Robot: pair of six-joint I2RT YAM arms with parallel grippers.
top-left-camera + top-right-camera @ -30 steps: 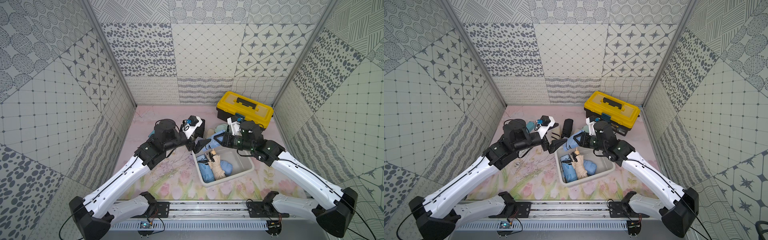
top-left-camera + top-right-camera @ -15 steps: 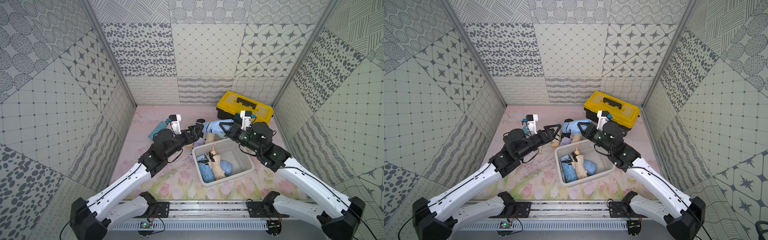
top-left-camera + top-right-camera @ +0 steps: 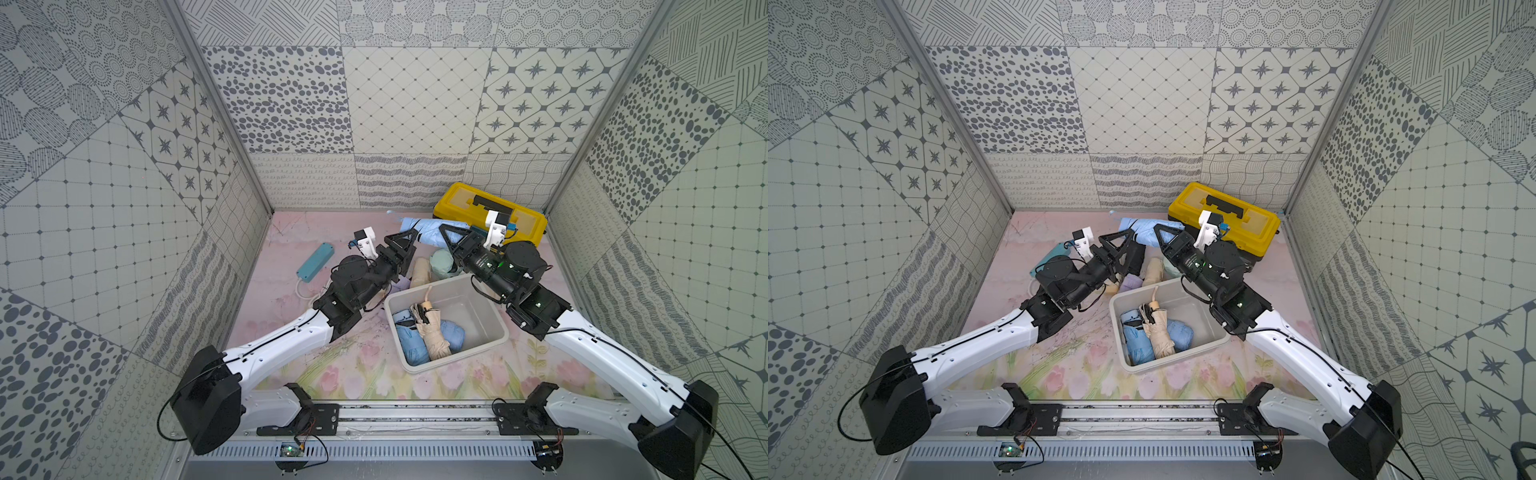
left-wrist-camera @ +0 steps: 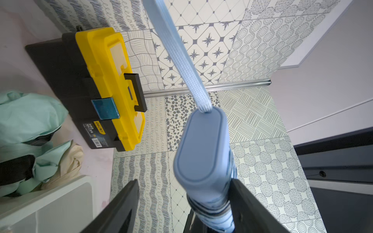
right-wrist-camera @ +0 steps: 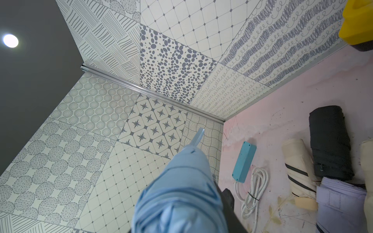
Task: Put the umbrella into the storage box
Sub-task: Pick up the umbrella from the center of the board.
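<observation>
On the box's [image 3: 482,309] far side, the right claw [image 3: 446,235] clamps a blue umbrella [image 3: 428,230], its handle [image 4: 201,151] between parted jaws of the left claw [image 3: 409,241].

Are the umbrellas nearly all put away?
Not yet. A blue umbrella and a beige umbrella lie in the storage box. The right gripper holds the light blue umbrella aloft; the left gripper, jaws open, surrounds its handle. A mint umbrella and black umbrella lie outside.
</observation>
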